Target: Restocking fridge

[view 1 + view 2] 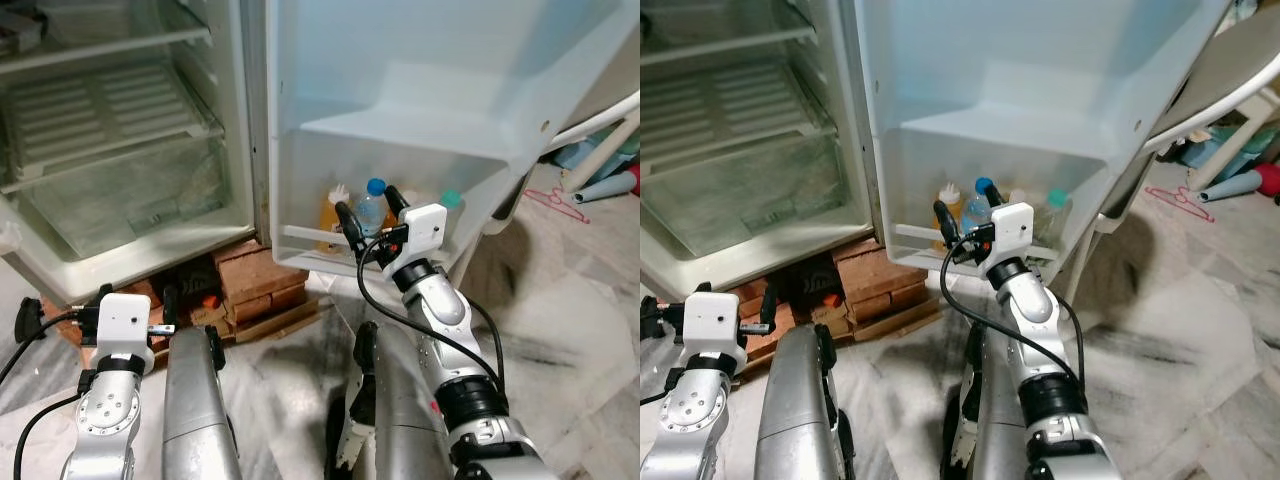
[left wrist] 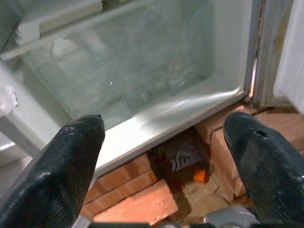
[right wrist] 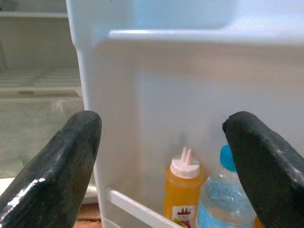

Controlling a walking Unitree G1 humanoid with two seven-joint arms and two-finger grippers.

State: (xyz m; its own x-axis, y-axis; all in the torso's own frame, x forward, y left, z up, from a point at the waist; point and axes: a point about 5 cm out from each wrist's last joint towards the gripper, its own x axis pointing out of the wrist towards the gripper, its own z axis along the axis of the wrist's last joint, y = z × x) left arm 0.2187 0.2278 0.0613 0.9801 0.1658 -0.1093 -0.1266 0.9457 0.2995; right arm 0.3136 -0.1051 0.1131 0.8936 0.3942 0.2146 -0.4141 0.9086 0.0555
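No legible text anywhere. Label on yellow squeeze bottle (image 3: 183,190) in door shelf (image 1: 300,240): red-and-white mark, too small to read. Box under fridge (image 2: 178,159): unreadable print.

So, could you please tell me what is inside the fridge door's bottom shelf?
The white door shelf holds an orange white-capped sauce bottle, a clear blue-capped water bottle and a teal-capped container; their lower parts are hidden.

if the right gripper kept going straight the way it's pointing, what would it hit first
Probably the door's inner wall, above the bottles in the door shelf; the open right gripper points there, though depth is unclear.
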